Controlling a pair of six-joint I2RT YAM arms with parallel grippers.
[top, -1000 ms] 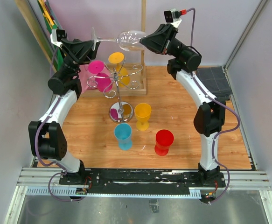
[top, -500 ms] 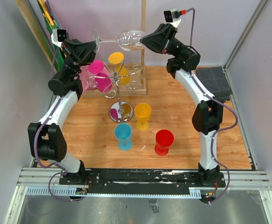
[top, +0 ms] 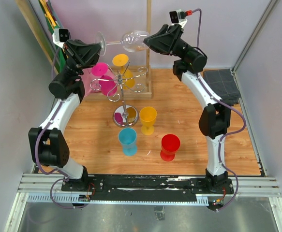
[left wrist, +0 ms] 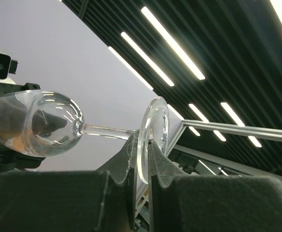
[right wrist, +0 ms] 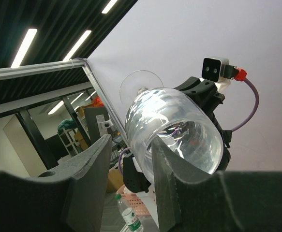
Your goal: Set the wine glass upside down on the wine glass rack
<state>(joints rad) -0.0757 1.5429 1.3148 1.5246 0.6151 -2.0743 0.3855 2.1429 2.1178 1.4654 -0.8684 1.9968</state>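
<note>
1. Wooden table [top: 189,140] carries the wine glass rack [top: 124,94] at far centre.
2. Above it, the wine glass [top: 131,41] lies sideways, mid-handover I judge; next comes turning the bowl down and hooking the foot.
3. The left wrist and top external views show the left gripper [left wrist: 141,141] clamping the foot.
4. The right gripper [right wrist: 131,140] straddles the bowl rim; whether it grips is unclear.

Wine glass [top: 132,40] sideways, left hand [top: 98,48] gripping foot, right hand [top: 147,42] at bowl

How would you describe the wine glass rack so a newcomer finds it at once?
Start at the wooden table, then look left of the standing yellow cup. The wine glass rack rises there from a round mirror-like base. Unlike the coloured cups around it, it is silver wire with curled arms.
</note>
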